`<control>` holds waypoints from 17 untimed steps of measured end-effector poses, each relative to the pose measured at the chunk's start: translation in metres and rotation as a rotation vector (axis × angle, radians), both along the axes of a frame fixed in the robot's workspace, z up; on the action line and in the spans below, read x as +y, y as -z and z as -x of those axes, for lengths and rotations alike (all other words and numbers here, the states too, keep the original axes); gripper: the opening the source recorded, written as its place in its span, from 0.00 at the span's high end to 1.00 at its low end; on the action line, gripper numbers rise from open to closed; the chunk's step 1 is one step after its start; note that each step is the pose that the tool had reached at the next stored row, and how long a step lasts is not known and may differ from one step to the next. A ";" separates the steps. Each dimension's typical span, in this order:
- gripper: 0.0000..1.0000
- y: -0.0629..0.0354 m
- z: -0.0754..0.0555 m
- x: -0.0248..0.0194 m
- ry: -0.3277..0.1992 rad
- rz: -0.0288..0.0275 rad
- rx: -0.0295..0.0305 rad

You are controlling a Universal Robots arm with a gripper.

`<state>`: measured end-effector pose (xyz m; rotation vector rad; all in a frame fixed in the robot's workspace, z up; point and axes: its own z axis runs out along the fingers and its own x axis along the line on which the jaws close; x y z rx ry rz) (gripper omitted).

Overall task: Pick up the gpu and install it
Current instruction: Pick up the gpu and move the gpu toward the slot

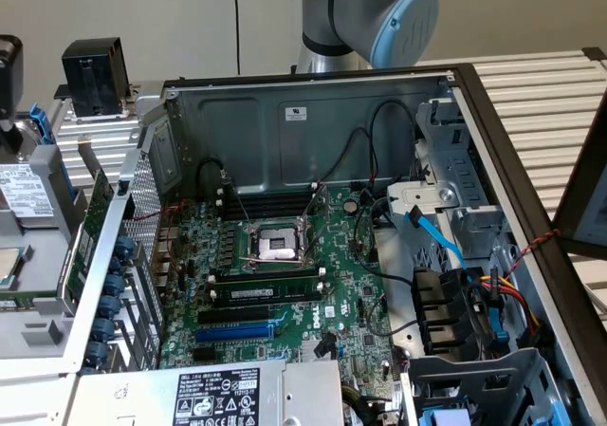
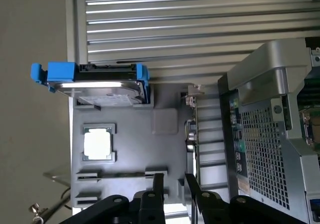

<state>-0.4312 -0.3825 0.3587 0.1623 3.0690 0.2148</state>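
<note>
The gripper (image 2: 175, 186) hangs with its fingers partly spread and nothing between them. Picking up cleanly, I judge, means centring that gap over the card's thin edge (one finger sits almost in line with it) and closing squarely on both faces. The gpu (image 2: 193, 134) stands on edge in the grey tray (image 2: 130, 149), a slim green board with a silver bracket at its far end, just beside the computer case (image 2: 265, 134).

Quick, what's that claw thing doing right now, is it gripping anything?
Gripper: open, with bare space between its two prongs, holding nothing.
</note>
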 end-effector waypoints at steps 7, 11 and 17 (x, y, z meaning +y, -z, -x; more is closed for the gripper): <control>0.61 0.0026 0.000 -0.0107 0.000 0.0389 0.0000; 0.61 0.0030 0.000 -0.0122 0.009 0.0710 0.0003; 0.61 0.0046 -0.001 -0.0120 0.029 0.1244 0.0008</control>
